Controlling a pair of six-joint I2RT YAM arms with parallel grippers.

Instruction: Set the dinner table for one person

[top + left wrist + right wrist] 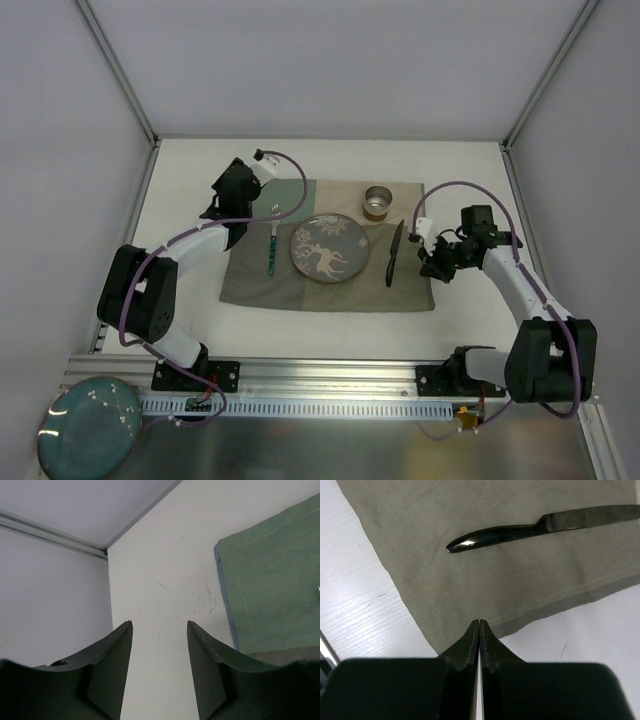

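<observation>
Plate sits on the mat mid-tabletop, fork at 9 o'clock, knife at 3, cup at 1, as a diner wants, so the left end effector hangs half-open and empty, the right end effector pinched shut on nothing.

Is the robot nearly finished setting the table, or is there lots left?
Nearly, I think. Done: on the cloth mat lie the deer plate, a teal-handled utensil to its left, the dark knife to its right and a small metal cup beyond. In hand: nothing; the left pincer is open and empty, the right pincer shut on nothing. Left: probably just backing away.
</observation>
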